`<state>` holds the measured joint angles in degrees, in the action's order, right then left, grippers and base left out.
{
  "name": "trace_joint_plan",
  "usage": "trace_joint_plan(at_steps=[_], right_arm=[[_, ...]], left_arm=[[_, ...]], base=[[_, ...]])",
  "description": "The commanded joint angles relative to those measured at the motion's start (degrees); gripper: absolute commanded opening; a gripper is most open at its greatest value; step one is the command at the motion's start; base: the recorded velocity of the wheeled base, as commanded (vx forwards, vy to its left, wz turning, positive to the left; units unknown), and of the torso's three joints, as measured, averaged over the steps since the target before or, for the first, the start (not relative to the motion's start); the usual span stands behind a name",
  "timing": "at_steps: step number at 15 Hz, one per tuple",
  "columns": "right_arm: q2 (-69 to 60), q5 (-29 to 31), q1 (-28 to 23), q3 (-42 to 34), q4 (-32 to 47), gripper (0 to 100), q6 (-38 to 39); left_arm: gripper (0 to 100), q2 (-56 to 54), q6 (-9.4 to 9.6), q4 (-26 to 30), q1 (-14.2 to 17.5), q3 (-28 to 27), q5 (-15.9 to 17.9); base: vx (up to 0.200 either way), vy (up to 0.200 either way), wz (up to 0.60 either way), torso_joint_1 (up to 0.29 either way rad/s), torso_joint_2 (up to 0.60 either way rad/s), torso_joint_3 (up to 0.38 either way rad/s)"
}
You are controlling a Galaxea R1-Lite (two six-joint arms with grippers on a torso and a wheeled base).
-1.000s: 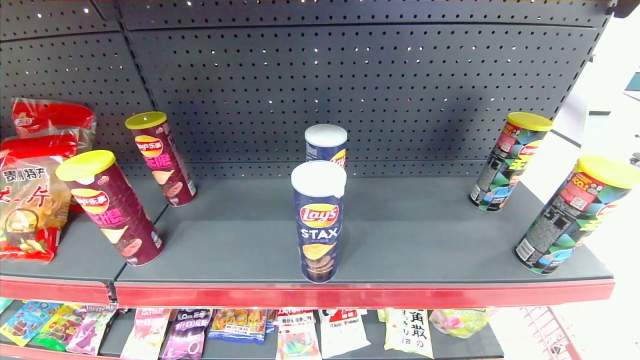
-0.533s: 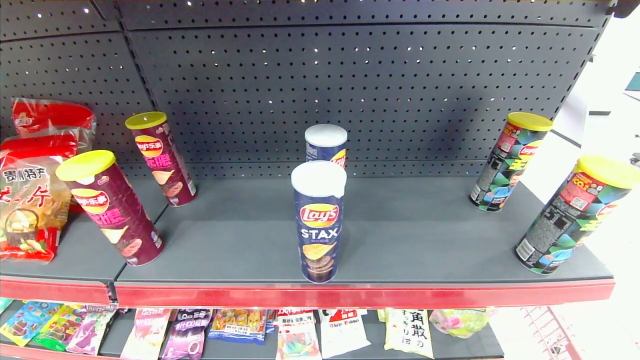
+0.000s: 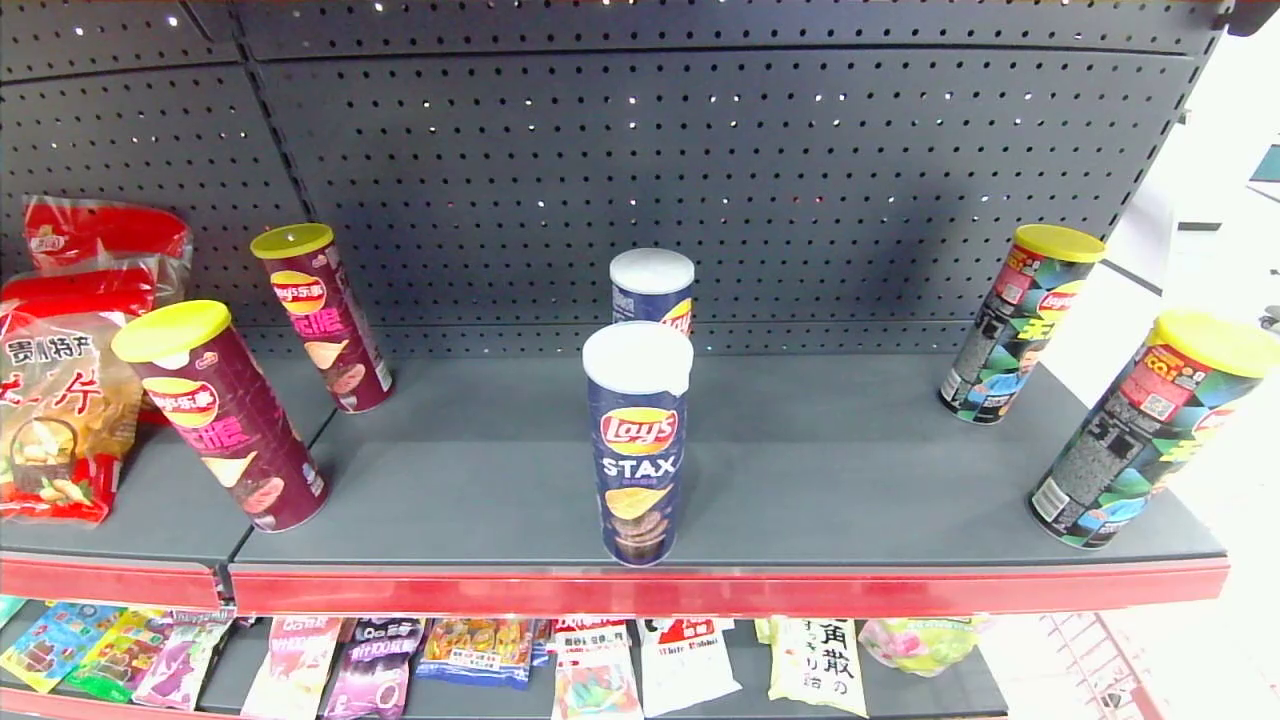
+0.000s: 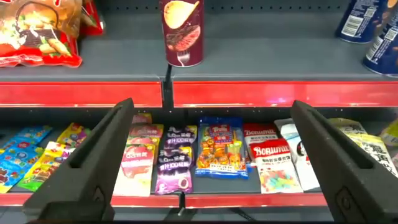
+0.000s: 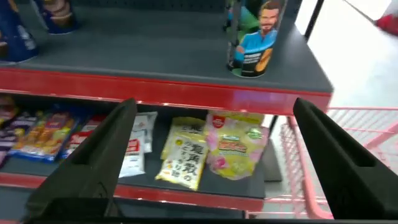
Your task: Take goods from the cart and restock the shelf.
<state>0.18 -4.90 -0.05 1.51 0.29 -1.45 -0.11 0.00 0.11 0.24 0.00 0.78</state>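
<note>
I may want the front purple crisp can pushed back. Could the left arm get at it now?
Probably yes. The left gripper is open and empty, and nothing stands before the purple can at the red shelf edge. The gripper is level with the packets below, so it must rise first.
</note>
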Motion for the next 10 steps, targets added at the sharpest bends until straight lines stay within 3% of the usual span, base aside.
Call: trace_joint_plan(at_steps=[1, 3, 5, 6, 10], right_arm=[[0.26, 0.15, -0.13, 0.07, 0.06, 100, 0.75], [-0.09, 11.67, -0.21, -0.46, -1.08, 100, -0.04], [-0.09, 9.47, 0.05, -0.63, -1.26, 100, 1.63], [-0.18, 2.44, -0.04, -1.51, -0.38, 100, 1.54], [-0.18, 2.35, -0.04, -1.51, -0.47, 100, 1.1]], left_arm=[[100, 0.11, 0.0, -0.02, 0.02, 0.0, 0.01], [100, 0.11, 0.0, -0.02, 0.02, 0.0, -0.08], [100, 0.11, 0.0, -0.02, 0.02, 0.0, 0.01], [100, 0.11, 0.0, -0.02, 0.02, 0.0, -0.08], [100, 0.11, 0.0, -0.02, 0.02, 0.0, 0.01]], base=[[0.0, 0.0, 0.0, 0.0, 0.0, 0.0], [0.0, 0.0, 0.0, 0.0, 0.0, 0.0], [0.0, 0.0, 0.0, 0.0, 0.0, 0.0], [0.0, 0.0, 0.0, 0.0, 0.0, 0.0], [0.0, 0.0, 0.0, 0.0, 0.0, 0.0]])
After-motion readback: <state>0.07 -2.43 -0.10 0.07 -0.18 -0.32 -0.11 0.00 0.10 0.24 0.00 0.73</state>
